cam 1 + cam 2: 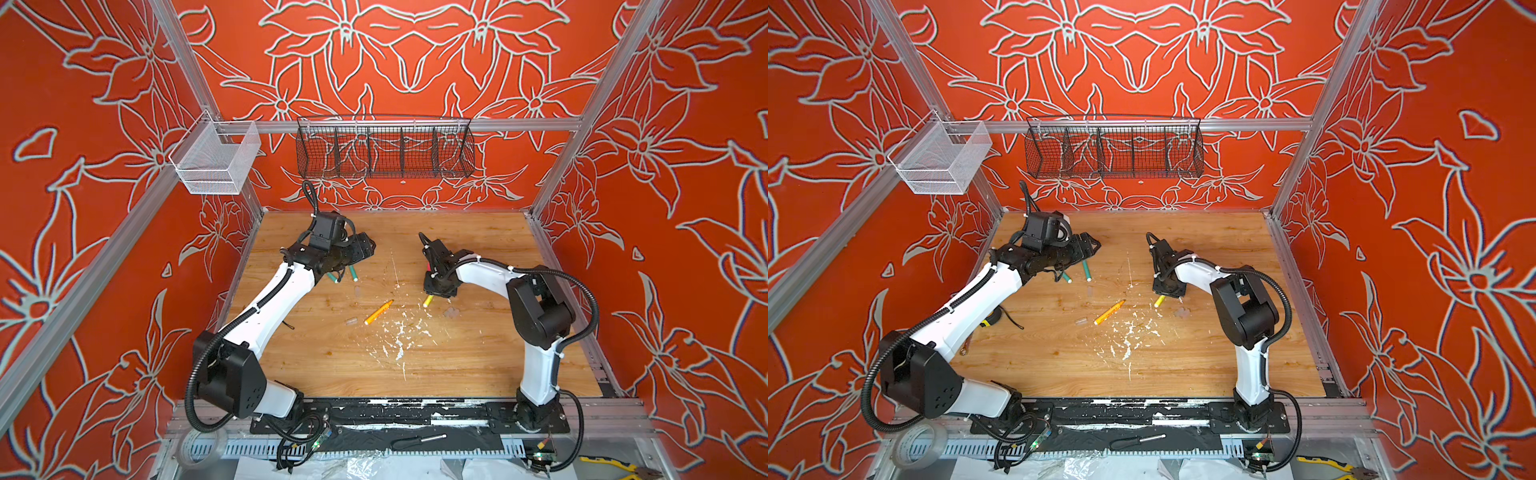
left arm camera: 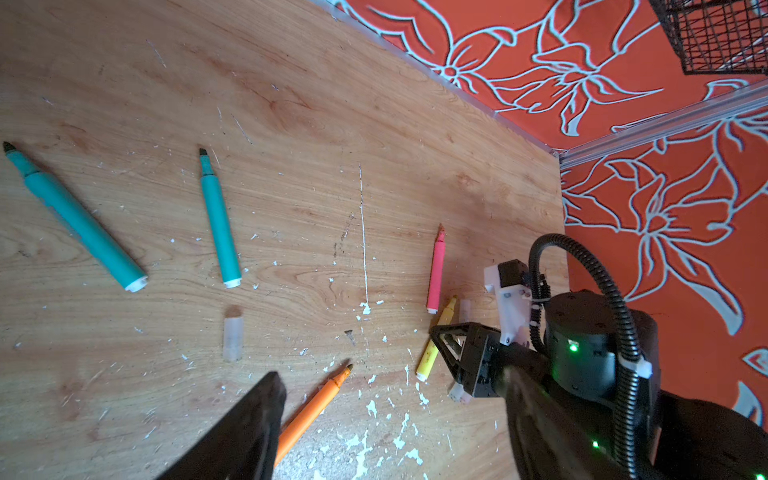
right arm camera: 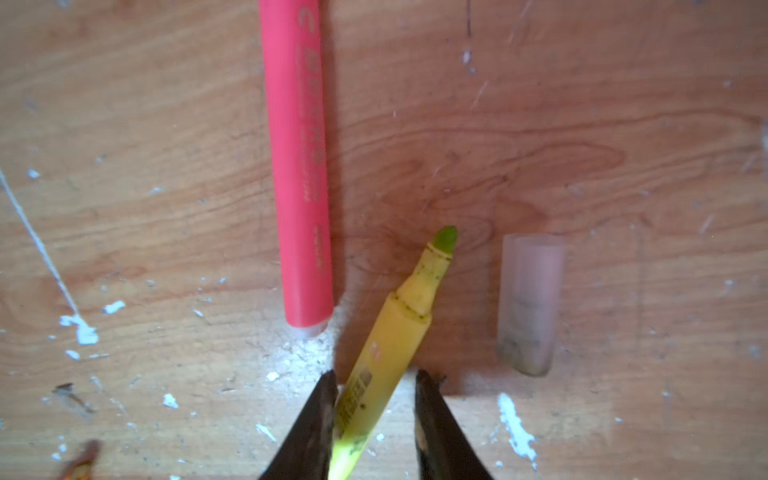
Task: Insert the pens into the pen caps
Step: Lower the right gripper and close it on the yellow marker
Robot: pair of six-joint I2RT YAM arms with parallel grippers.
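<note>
Right wrist view: the right pincer [image 3: 374, 376] stands narrowly parted astride the yellow pen [image 3: 399, 324], flat on the bench [image 3: 582, 124], with a sliver of gap at one finger, so nothing is held yet; a good grip should squeeze square across the barrel and leave the tip free. A clear pen cap [image 3: 530, 303] lies just beside that tip, and the pink pen [image 3: 297, 166] lies close on the other side, easily nudged. Farther off, in a top view, the orange pen [image 1: 378, 311] lies mid-bench, and two teal pens [image 1: 353, 273] lie by the left pincer [image 1: 368, 248], which is wide open and empty.
</note>
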